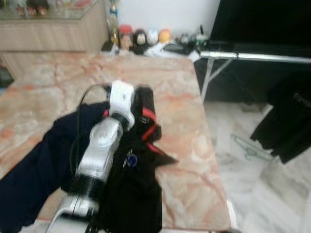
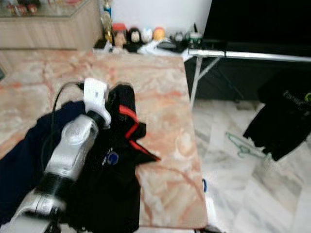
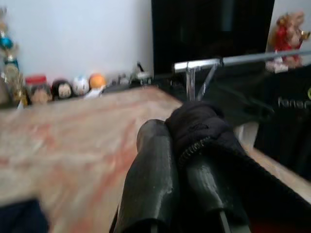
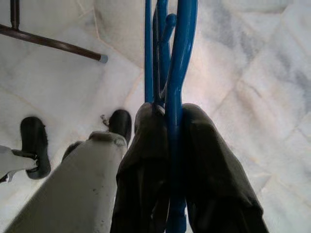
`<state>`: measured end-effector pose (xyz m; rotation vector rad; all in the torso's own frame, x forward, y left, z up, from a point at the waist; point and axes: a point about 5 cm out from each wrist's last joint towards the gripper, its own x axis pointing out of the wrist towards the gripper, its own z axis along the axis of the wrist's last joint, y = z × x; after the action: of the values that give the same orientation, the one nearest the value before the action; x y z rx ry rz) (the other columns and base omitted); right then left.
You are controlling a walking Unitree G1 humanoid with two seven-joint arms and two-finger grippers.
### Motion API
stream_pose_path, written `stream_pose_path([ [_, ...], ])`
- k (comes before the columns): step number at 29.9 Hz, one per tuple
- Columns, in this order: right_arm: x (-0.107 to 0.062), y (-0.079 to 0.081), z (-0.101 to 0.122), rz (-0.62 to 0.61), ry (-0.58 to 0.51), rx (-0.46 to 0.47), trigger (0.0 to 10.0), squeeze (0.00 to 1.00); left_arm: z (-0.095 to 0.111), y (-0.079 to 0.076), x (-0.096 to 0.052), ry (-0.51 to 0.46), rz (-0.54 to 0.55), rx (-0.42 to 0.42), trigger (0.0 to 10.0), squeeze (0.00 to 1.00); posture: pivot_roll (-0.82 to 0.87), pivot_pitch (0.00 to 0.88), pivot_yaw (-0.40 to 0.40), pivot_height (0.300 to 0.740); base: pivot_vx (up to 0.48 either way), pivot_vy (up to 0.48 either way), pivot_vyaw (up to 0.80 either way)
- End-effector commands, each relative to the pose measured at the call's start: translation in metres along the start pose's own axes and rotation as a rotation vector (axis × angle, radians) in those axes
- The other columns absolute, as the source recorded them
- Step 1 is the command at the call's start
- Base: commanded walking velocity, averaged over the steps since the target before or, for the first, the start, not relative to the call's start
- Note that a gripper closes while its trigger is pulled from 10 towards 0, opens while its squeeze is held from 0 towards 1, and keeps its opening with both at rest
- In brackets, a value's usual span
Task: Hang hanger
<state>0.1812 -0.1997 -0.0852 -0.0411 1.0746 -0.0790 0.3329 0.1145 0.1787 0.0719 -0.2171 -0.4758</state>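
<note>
Hanger [image 4: 172,73], blue and thin, is pinched between the right gripper's [image 4: 170,145] fingers [image 4: 214,170] in the right wrist view; its long axis runs straight out along the fingers, past their tips, over pale marble floor [image 4: 252,58]. A robot leg and dark foot [image 4: 35,145] stand beside it, so this arm seems to hang low at the robot's side.

In the left wrist view, the left gripper [image 3: 187,145] has its fingers [image 3: 150,179] closed on a fold of black garment [image 3: 199,126] that drapes over them, above the marble worktop [image 3: 73,131]. The silver rail [image 3: 252,58] lies ahead, past the worktop's edge.

From the head, the left arm [image 1: 99,150] reaches across the worktop with the black, red-trimmed garment lifted, a navy cloth [image 1: 34,170] lying beside it. The rail [image 1: 262,58] stands off to the robot's right, with dark clothes [image 1: 286,126] hanging there, so the right arm, which carries the hanger, looks the nearer one. A pale green hanger [image 1: 248,148] lies on the floor below.
</note>
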Motion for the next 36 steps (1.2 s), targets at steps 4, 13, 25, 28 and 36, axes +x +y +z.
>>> stream_pose_path([
  [4,0.000,0.004,-0.002,0.014,0.007,-0.011,10.0,0.00,-0.009,-0.014,-0.026,0.094,-0.075,0.016,10.0,0.00,0.02,0.000,-0.036,0.740,0.000,0.000,0.00],
  [13,0.000,0.004,-0.001,0.014,0.000,-0.008,10.0,0.00,-0.046,-0.035,-0.049,0.301,-0.062,0.023,10.0,0.00,0.01,0.000,-0.036,0.740,0.000,0.000,0.00],
  [25,0.000,0.004,-0.001,0.016,-0.002,-0.017,10.0,0.00,-0.049,-0.032,-0.061,0.313,0.029,0.007,10.0,1.00,0.01,0.000,-0.035,0.740,0.000,0.000,0.00],
  [28,0.000,0.004,-0.001,0.017,-0.003,-0.018,10.0,0.00,-0.048,-0.030,-0.065,0.313,0.038,0.014,10.0,1.00,0.01,0.000,-0.035,0.740,0.000,0.000,0.00],
  [36,0.000,0.004,-0.002,0.019,-0.001,-0.026,10.0,0.00,-0.042,-0.021,-0.079,0.280,0.099,-0.009,10.0,1.00,0.02,0.000,-0.039,0.740,0.000,0.000,0.00],
])
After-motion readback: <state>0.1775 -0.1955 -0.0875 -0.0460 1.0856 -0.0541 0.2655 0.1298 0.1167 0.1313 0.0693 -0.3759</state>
